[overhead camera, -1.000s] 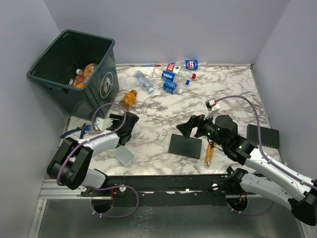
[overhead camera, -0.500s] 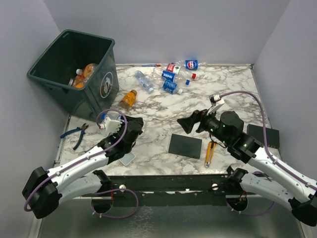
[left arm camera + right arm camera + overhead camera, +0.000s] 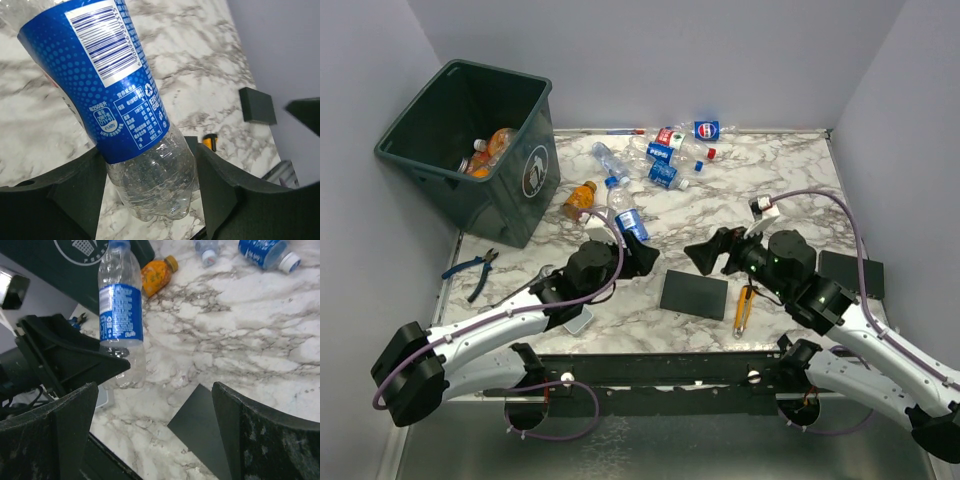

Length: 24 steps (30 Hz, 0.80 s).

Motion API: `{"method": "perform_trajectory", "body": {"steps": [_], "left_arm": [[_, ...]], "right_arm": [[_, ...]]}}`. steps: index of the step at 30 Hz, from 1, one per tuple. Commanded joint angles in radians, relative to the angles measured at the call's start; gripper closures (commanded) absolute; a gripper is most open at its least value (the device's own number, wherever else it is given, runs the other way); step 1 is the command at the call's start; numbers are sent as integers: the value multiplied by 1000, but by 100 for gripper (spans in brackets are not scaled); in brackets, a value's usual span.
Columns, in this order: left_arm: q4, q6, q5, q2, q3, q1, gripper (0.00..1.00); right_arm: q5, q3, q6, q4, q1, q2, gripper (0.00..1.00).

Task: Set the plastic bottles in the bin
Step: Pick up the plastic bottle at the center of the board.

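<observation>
At your left gripper: one blue-labelled clear plastic bottle, grasped.
Your right gripper: released, empty.
White marble table: one small orange bottle; about five crushed clear bottles, overlapping.
Dark grey-green square bin: one.

Inside the bin: orange bottles partly behind its near wall, number not to be told. Well to the right of the bin: a heap of bottles, overlapping, too small to count. Nearer the arms than the bin: blue-label bottle, base hidden from above inside the left gripper; cap end cut off by the top edge on the left wrist, label print clear enough to read. On the right wrist, bin cropped at the top edge, white symbol only in part. Also nearer the arms than the bin: grey card, half under the left arm.
</observation>
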Motion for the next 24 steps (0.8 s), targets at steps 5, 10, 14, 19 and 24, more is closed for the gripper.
{"method": "perform_trajectory", "body": {"steps": [5,10,14,19,24], "left_arm": [[338,542,462,-68,-17,-3,81],[394,621,620,-66,-25,-4,82],[428,661,620,-82,-44,-12,85],[430,670,624,-84,-33,-19,86],[430,675,596,-85,-35,-38,87]], "right_arm": [[-203,-70,174,244,6,-45,0],[-176,-42,204,309,6,-22,0],[-176,-15,184,313,5,24,0],[-232,16,191,311,6,122,2],[-260,7,204,356,6,165,6]]}}
